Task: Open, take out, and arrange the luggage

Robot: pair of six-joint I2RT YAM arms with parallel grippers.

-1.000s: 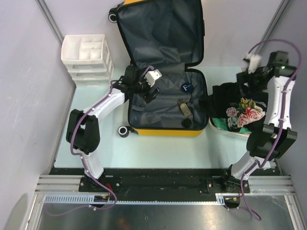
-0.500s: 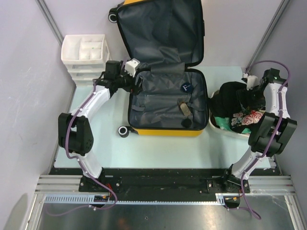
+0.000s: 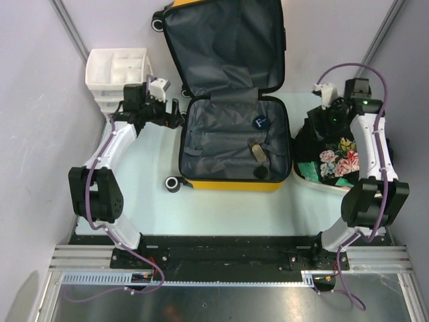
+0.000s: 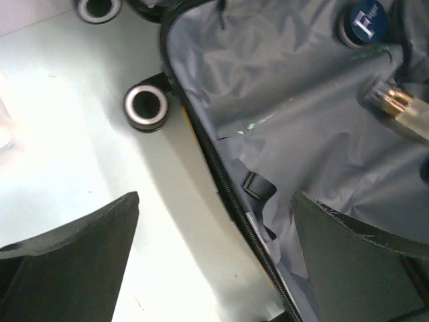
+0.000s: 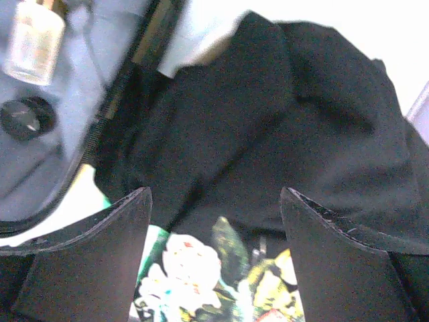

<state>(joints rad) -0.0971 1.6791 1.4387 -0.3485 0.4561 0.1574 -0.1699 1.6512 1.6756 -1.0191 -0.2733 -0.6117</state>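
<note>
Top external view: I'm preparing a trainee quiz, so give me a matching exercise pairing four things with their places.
Things
1. yellow hard-shell suitcase
2. white plastic drawer unit
3. black floral-print garment
4. small glass bottle with a gold cap

Places
A. inside the suitcase
B. far left of the view
C. centre, lying open
D. right of the suitcase

Pairs: 1-C, 2-B, 3-D, 4-A

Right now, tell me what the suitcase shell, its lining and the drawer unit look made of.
Suitcase shell: seemingly hard plastic, smooth yellow rim holding its shape.
Lining: apparently fabric, matte dark grey, wrinkled and creased.
Drawer unit: likely plastic, white and slightly translucent, with moulded compartments.
</note>
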